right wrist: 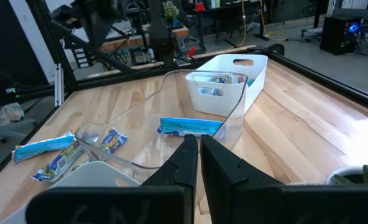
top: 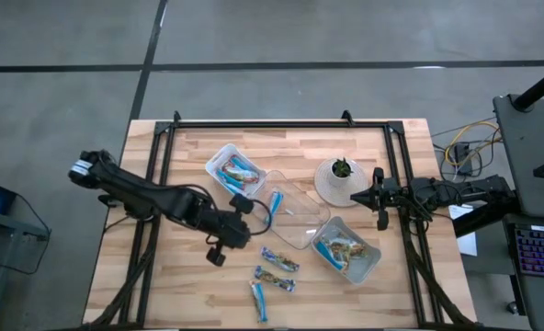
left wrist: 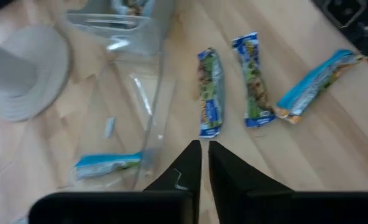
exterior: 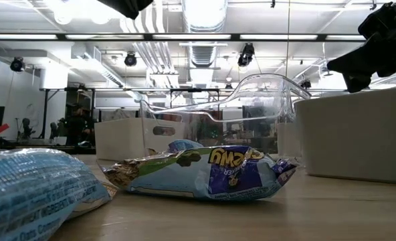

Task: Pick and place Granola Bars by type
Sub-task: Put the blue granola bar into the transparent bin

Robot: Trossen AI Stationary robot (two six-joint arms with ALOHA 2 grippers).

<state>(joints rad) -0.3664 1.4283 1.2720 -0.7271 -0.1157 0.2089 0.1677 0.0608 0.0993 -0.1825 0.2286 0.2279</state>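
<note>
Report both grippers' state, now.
Left gripper: shut, holding nothing, above the loose granola bars.
Right gripper: shut, holding nothing.

A robotics lab or workshop — an open industrial hall rather than a home; exposed ceiling ducts (exterior: 201, 30) and track spotlights (exterior: 246, 53) hang overhead; the floor (top: 61, 110) is bare grey concrete; the wooden table (top: 364, 299) sits in a black metal frame (top: 281, 123) carrying two robot arms; loose cables (top: 465, 147) and a keyboard (top: 540, 250) lie beside it — more workbenches (right wrist: 128, 56) and equipment stand behind.
</note>
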